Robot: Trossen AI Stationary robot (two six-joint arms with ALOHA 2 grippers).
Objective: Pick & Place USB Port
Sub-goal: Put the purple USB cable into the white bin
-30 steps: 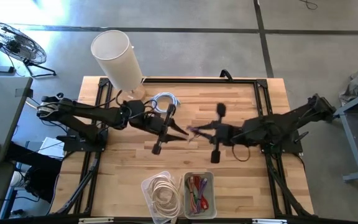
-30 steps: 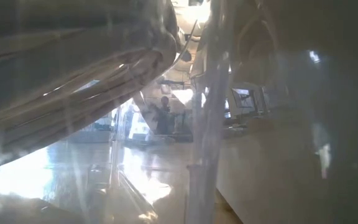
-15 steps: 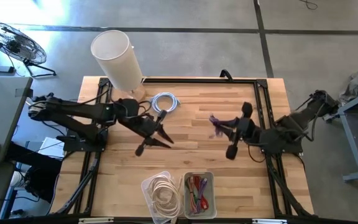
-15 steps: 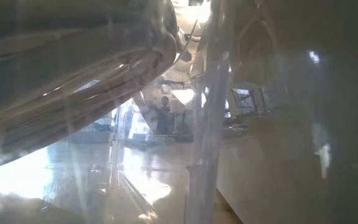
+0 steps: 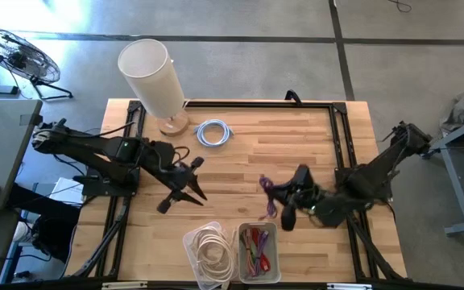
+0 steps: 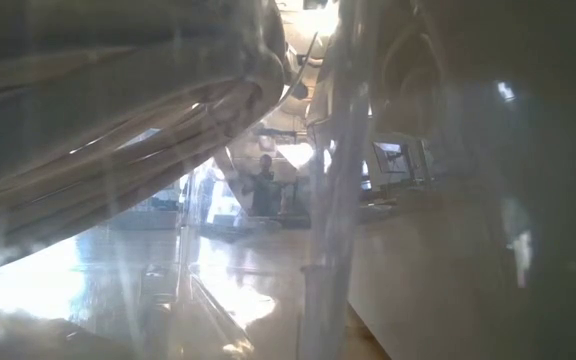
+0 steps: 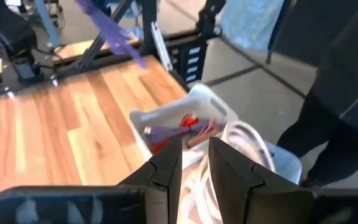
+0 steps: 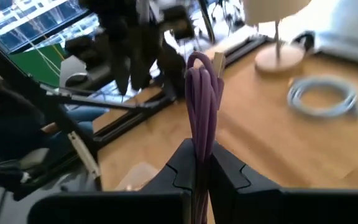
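My right gripper point(image 5: 279, 193) is shut on a bundled purple USB cable point(image 5: 267, 192), above the table just beyond the far right corner of the small clear bin point(image 5: 258, 251) of coloured cables. In the right wrist view the purple cable point(image 8: 201, 99) stands out past the fingers, with a pale plug point(image 8: 219, 61) at its end. My left gripper point(image 5: 190, 191) hovers left of centre, above the table. In its wrist view its fingers point(image 7: 168, 167) stand a little apart with nothing between them, pointing toward the bins. My right gripper pinches the purple bundle point(image 8: 199, 152) between its two fingers, several strands together. The strands run along the fingers and stick out past their tips. The cable is lifted clear of the table, with a loop point(image 5: 267, 209) drooping below.
A clear bin of white cables point(image 5: 210, 251) stands beside the coloured-cable bin at the near edge. A lamp with a white shade point(image 5: 151, 76) and a coiled pale cable point(image 5: 213, 132) are at the far side. The low view is blocked by the clear bins.
The two grippers have drawn apart from the table's middle. My right gripper has carried the purple cable toward the near edge and the coloured-cable bin, rolling its wrist. My left gripper has pulled back toward the left and near edges.
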